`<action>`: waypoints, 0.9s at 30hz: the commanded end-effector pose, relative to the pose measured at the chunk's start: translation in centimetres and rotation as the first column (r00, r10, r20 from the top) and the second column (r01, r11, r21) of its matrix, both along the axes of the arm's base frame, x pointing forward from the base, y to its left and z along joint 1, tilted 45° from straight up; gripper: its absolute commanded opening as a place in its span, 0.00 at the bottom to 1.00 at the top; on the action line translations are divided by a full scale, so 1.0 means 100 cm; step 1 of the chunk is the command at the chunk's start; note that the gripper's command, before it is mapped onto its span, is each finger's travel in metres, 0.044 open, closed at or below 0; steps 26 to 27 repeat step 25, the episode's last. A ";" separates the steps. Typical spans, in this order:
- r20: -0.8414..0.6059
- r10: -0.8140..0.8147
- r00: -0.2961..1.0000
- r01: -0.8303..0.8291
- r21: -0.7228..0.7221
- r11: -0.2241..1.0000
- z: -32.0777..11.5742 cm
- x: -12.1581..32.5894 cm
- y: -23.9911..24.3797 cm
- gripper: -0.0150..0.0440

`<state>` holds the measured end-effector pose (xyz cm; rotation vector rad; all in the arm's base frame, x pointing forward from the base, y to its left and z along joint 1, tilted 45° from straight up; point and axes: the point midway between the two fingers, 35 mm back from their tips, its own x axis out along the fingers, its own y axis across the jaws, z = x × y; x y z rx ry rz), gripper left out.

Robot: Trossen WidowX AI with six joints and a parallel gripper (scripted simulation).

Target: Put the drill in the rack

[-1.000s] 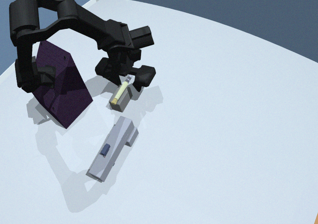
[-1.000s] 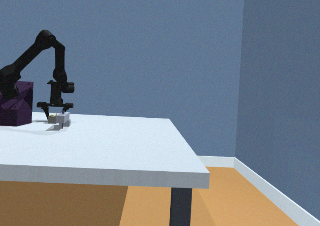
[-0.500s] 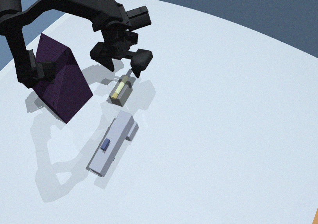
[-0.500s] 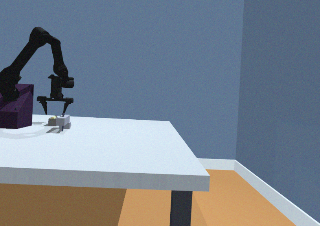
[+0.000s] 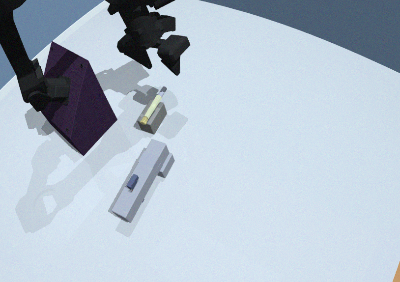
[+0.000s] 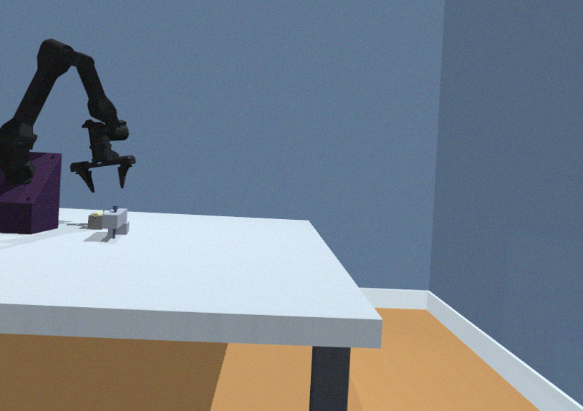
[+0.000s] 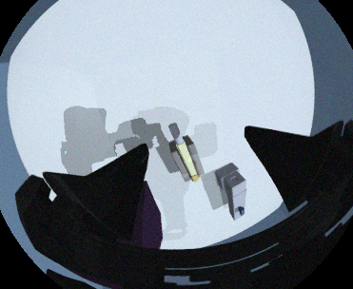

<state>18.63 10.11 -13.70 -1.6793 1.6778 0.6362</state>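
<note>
The drill, pale yellow with a gold end and a grey shank, lies along the top of the grey-brown rack. Its shank sticks out past the rack's far end. The lavender housing stands apart from the rack, with no drill seen in it. The small blue key sits on its top. My gripper is wide open and empty, pointing down well above the rack and drill, touching neither.
The purple sloped block under the arm's base stands to the left of the rack in the top view. A small grey block adjoins the housing's side. The white table's near edge shows in the exterior view.
</note>
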 end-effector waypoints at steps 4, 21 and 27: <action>0.405 -0.048 0.913 -0.038 0.203 0.978 0.017 -0.003 0.087 1.00; 0.422 -0.623 0.659 -0.171 0.890 0.422 0.087 -0.145 0.253 1.00; 0.232 -0.716 0.658 -0.136 0.972 0.189 0.107 -0.193 0.273 1.00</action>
